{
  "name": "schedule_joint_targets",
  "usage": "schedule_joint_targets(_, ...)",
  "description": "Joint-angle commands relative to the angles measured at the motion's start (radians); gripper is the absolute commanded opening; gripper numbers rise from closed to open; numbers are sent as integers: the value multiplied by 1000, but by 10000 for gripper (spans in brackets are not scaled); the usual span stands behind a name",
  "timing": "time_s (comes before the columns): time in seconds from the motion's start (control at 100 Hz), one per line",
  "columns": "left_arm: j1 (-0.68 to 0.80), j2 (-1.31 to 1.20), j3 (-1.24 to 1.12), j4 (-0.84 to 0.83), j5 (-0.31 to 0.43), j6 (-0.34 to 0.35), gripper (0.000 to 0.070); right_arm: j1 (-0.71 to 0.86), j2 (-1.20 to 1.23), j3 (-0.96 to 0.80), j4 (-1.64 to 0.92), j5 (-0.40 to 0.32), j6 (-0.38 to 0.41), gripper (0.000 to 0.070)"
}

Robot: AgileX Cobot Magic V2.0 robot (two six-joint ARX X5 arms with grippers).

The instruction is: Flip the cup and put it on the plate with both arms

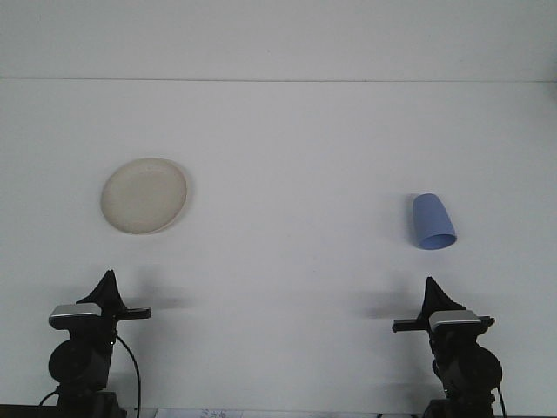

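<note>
While the blue cup [432, 221] lies well ahead of the right gripper [430, 289], whose jaws are closed, it should approach squarely across the cup's sides.

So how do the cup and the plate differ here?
The cup is blue; the plate is off-white. The cup is on the table's right side, the plate on its left. The cup looks tipped over, the plate lies flat. Neither is held.
</note>
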Motion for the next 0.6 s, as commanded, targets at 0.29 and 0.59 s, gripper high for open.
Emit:
schedule_joint_targets(0.29,1,-2,-19,14,-3,12,15,1,0,-2,12,-17,86,4)
schedule_joint_targets(0.59,1,-2,-19,14,-3,12,15,1,0,8,39,-21,319,6)
